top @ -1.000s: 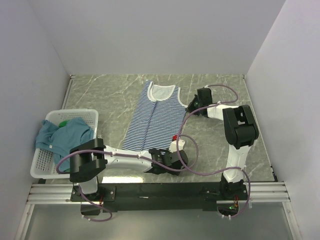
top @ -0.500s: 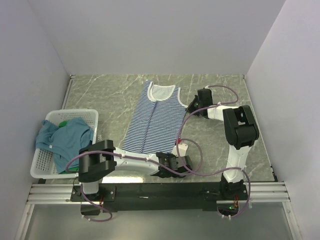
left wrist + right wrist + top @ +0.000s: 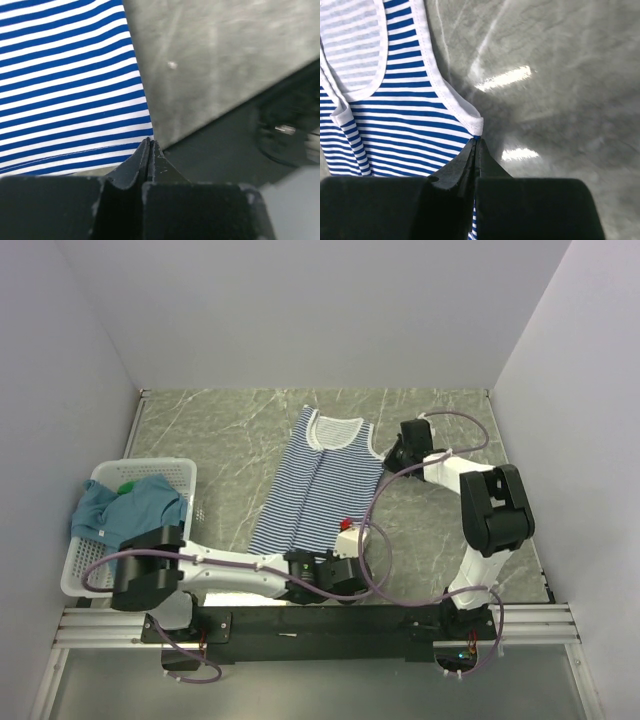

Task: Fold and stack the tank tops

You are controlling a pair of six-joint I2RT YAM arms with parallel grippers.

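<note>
The navy-and-white striped tank top (image 3: 320,480) lies flat in the middle of the table, neck toward the far wall. My left gripper (image 3: 345,538) is shut on its near right hem corner (image 3: 142,131), with the fingertips (image 3: 145,150) pressed together at the fabric edge. My right gripper (image 3: 392,455) is shut on the right armhole edge just under the white-trimmed strap (image 3: 465,115). A strip of striped cloth shows between its fingers. The teal-blue tank top (image 3: 130,515) is draped over the basket, and a bit of the green one (image 3: 126,487) shows behind it.
The white mesh basket (image 3: 150,462) stands at the left edge of the table, next to the left wall. The dark base rail (image 3: 240,145) runs just beyond the table's near edge, close to my left gripper. Purple cables loop around both arms.
My left gripper has closed at the hem corner. The striped top and my right gripper have shifted a little to the right.
</note>
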